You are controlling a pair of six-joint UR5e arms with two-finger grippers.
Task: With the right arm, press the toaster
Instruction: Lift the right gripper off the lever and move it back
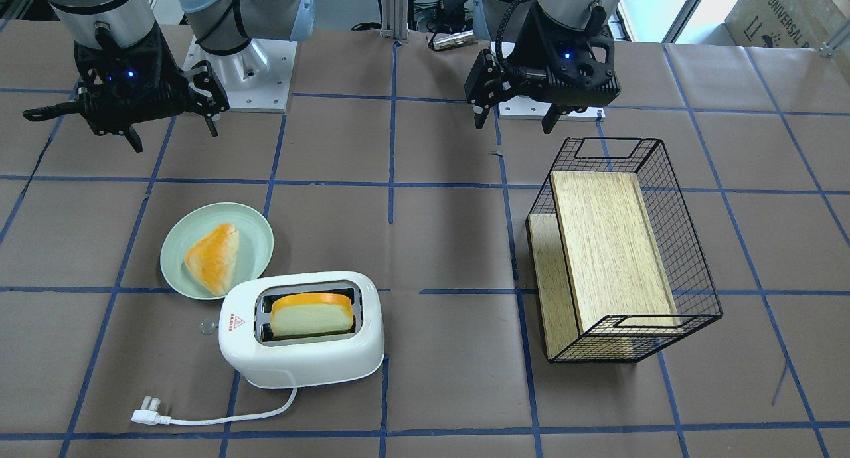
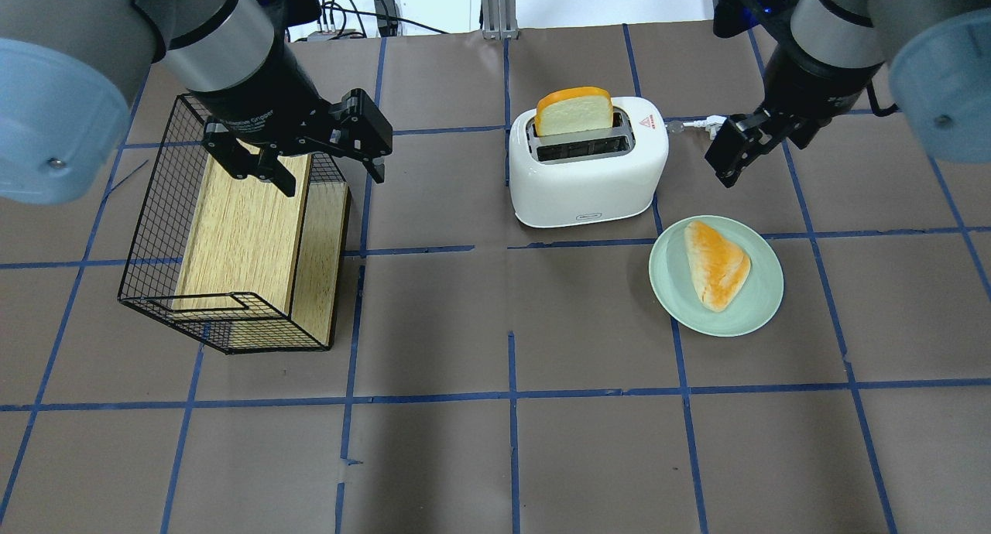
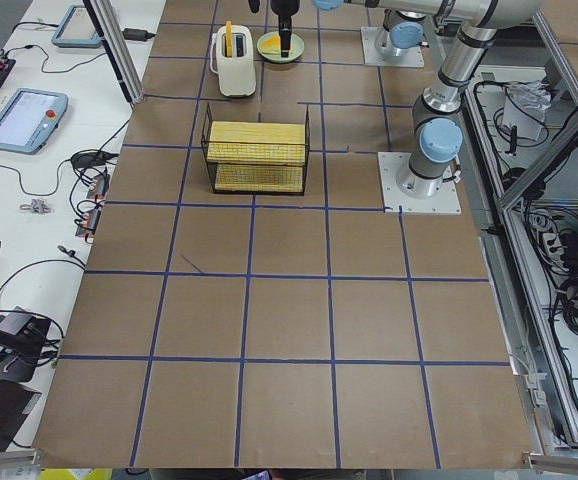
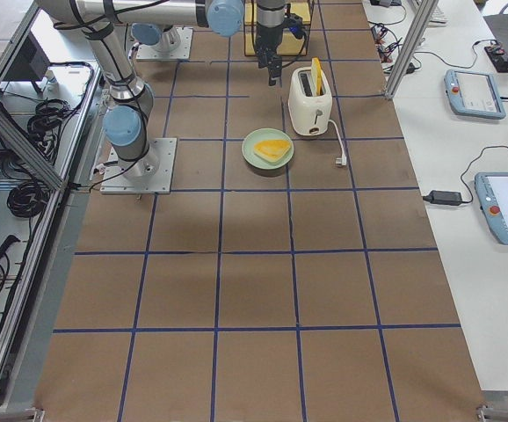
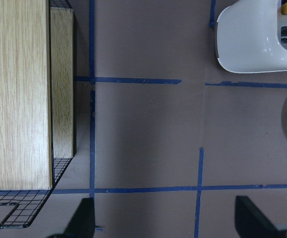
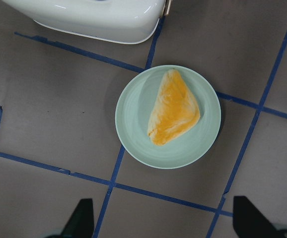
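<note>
Toaster, glossy white with a bread slice upright in one slot, sits at upper centre of the overhead view, long axis left to right, its right end facing the nearby right gripper, empty with fingers spread.

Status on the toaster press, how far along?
Done: nothing visible beyond a slice loaded in the toaster; it stands high, so likely unpressed. In hand: right gripper open, hanging near the plate, clear of the toaster. To do: reach over and press.
</note>
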